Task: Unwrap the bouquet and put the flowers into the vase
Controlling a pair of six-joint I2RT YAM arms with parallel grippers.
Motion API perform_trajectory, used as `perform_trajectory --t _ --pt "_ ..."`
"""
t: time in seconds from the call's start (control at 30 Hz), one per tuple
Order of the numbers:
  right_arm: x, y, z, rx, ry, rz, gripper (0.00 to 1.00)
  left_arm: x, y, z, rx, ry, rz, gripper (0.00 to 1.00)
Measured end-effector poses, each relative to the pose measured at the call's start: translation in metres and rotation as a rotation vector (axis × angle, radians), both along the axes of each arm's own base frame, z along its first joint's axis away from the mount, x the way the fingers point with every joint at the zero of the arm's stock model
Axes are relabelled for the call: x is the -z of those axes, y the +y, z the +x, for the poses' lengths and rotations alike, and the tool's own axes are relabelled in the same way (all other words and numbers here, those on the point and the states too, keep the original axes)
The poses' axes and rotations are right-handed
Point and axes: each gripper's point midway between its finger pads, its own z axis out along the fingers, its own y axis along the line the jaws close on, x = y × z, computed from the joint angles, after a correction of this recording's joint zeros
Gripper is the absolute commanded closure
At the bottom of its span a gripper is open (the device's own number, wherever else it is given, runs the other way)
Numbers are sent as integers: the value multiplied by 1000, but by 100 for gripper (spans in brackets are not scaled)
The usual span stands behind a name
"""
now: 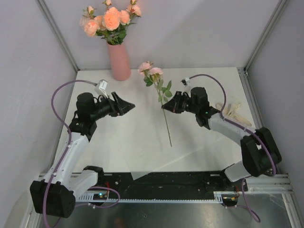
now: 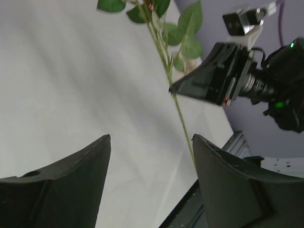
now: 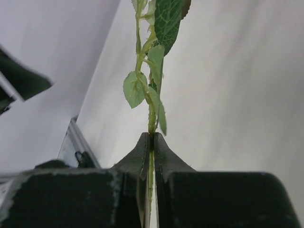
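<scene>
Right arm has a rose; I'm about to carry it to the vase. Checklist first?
1. Right hand shut on rose stem: ok.
2. Left hand open, empty: ok.
3. Left hand apart from stem: ok.
4. Vase upright: ok.
5. Spare room among roses already in vase: cannot tell.
6. Stem's lower end off table: cannot tell.

The vase (image 1: 118, 61) is plain salmon pink. Its roses (image 1: 111, 20) are peach and pale pink, with green leaves. On the white worktop (image 1: 123, 142), the loose rose (image 1: 151, 70) is pale pink, its stem (image 1: 167, 124) green. The left end effector (image 1: 132, 106) and right end effector (image 1: 164, 106) are black. The ribbon (image 1: 232, 111) is cream and the cables (image 1: 61, 90) are purple.
</scene>
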Motion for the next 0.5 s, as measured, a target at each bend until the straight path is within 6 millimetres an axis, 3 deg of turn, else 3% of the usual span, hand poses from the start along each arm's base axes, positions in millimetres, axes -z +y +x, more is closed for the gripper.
perform_trajectory --t 0.23,0.5 --pt "-43 33 -65 -158 -66 94 100 -34 -22 -2 69 -71 -119 31" --pt "-68 53 -97 -272 -95 184 100 -68 -42 -19 132 -176 -185 38"
